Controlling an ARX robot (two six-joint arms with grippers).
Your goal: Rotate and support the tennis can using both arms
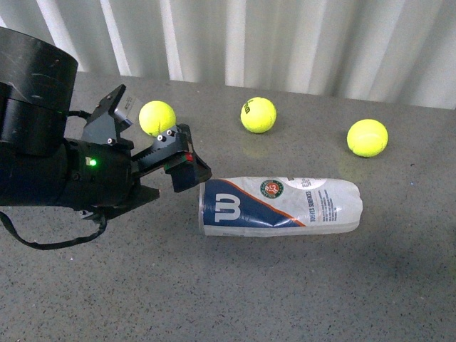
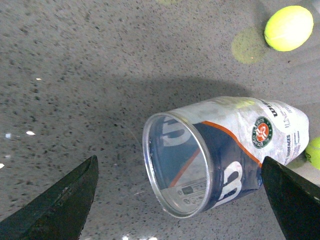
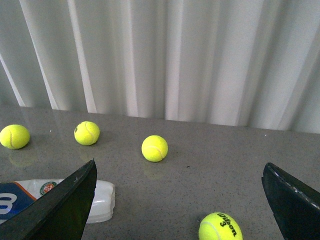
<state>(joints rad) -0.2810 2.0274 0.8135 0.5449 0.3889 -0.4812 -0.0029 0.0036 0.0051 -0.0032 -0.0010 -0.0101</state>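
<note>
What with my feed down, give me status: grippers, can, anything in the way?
Left gripper open at the can's rimmed end, not gripping. Right gripper open, empty. Can on its side on table. Three balls beyond it, none blocking.

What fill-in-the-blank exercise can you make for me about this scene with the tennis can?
1. The tennis can lies on its ____ on the table.
2. The left claw, at the can's rimmed end, is ____, not shut.
3. In the front view, ____ yellow balls lie beyond the can.
4. The right claw, also not shut, grips ____.

Missing words: side; open; three; nothing.
</note>
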